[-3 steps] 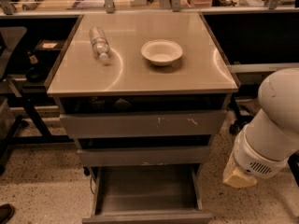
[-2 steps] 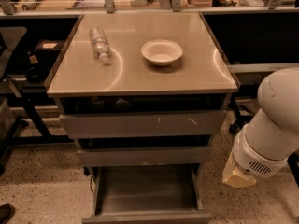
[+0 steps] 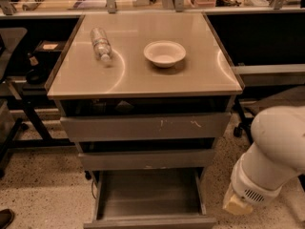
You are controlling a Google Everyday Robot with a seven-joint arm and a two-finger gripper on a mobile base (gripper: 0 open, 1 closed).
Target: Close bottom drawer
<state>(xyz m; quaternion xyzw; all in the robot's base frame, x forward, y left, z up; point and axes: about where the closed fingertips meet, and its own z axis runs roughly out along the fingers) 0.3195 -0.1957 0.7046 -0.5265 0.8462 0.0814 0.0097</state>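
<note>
The bottom drawer (image 3: pixel 151 221) of the grey metal cabinet is pulled far out. Its deep grey tray (image 3: pixel 148 193) looks empty and its plain front runs along the lower edge of the camera view. The middle drawer (image 3: pixel 145 160) and the scratched top drawer (image 3: pixel 143 127) are each pulled out a little. My white arm (image 3: pixel 271 151) hangs at the lower right, beside the cabinet and to the right of the bottom drawer. The gripper is in view at the end of the arm.
A clear plastic bottle (image 3: pixel 101 44) lies on the cabinet top (image 3: pixel 143 80), and a white bowl (image 3: pixel 164 53) stands on it. Black desks and chair legs flank the cabinet on both sides. A cluttered bench runs behind. The floor is speckled.
</note>
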